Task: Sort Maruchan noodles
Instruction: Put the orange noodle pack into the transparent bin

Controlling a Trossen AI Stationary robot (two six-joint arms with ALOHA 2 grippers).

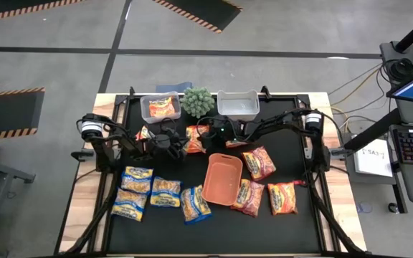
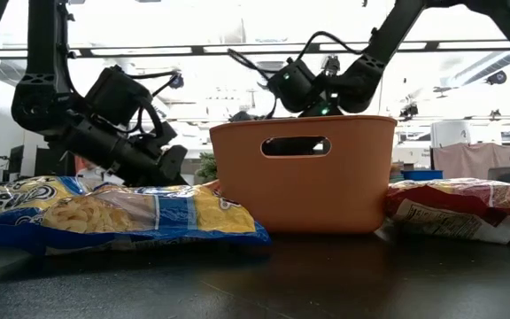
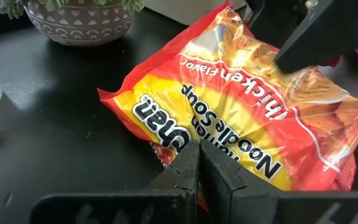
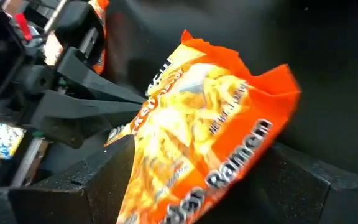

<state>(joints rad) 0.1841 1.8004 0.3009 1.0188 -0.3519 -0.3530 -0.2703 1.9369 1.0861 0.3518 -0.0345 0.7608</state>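
Note:
An orange Maruchan packet (image 1: 196,136) (image 3: 247,99) lies between my two grippers, at mid-table just before the plant. My left gripper (image 1: 182,147) (image 3: 199,152) is shut at the packet's edge nearest it. My right gripper (image 1: 211,134) (image 4: 204,146) is open, slanting down from the right, with one finger on each side of the packet (image 4: 210,124); I cannot tell whether they touch it. Yellow-and-blue packets (image 1: 149,190) lie at the near left and dark red ones (image 1: 260,163) at the right. One orange packet (image 1: 162,107) sits in the back-left bin. My left gripper's shut fingertips meet the orange packet at the middle of one long edge (image 3: 173,140), coming slanting down from the table's left. The fingertips themselves hide the place of contact. In the right wrist view that edge (image 4: 148,102) looks raised toward the left fingers, and the packet is tilted.
At the back stand a clear bin (image 1: 146,115), a potted plant (image 1: 198,102) and a second bin (image 1: 237,105). An orange tray (image 1: 223,178) sits near mid-table, with more packets (image 1: 283,198) to its right and a red packet (image 1: 235,144) under my right arm.

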